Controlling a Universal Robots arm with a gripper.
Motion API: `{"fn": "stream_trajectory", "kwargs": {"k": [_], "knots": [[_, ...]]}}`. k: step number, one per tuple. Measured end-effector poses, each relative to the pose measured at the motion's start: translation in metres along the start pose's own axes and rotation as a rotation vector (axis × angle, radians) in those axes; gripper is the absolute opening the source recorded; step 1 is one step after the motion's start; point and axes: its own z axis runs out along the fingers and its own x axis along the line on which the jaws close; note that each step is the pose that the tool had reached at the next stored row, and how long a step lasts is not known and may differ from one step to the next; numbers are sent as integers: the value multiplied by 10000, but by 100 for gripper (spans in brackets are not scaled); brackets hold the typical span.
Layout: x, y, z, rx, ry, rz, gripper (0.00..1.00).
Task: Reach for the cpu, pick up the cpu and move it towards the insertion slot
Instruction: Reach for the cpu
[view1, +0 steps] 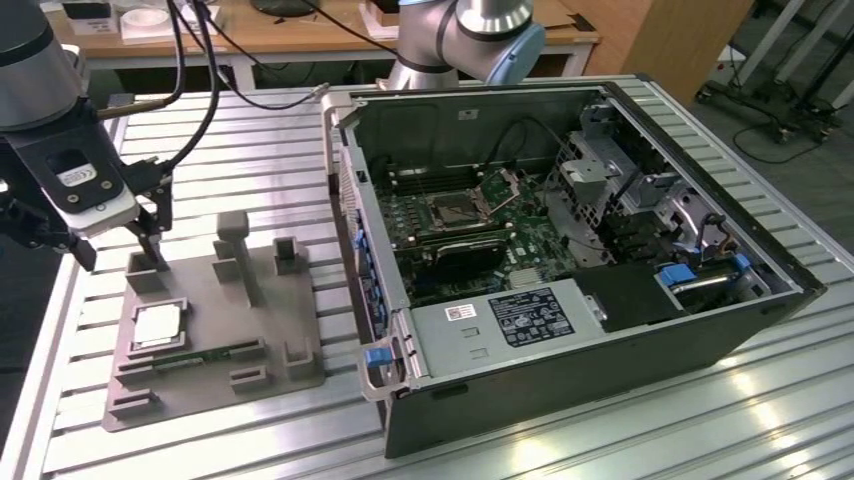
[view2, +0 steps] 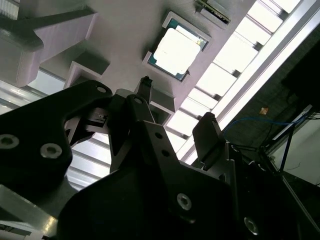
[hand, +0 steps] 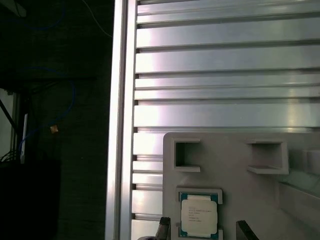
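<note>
Exterior view, tool (view1: 118, 250) part open and empty, near cpu (view1: 158, 325) in grey tray (view1: 203, 308)

At the exterior view's lower left the cpu (view1: 158, 325) lies uncovered from above in the tray (view1: 274, 388); tall posts (view1: 236, 262) stand just to its right. At mid-frame the case's side wall (view1: 347, 215) rises between tray and insertion slot (view1: 449, 210), itself open upward.

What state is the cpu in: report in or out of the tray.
In. The cpu lies flat in a recess of the grey tray; the open gripper holds nothing.
</note>
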Motion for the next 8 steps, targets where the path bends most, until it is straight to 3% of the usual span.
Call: {"fn": "stream_trajectory", "kwargs": {"k": [8], "knots": [[0, -3, 55, -9, 1, 0, 61]]}}
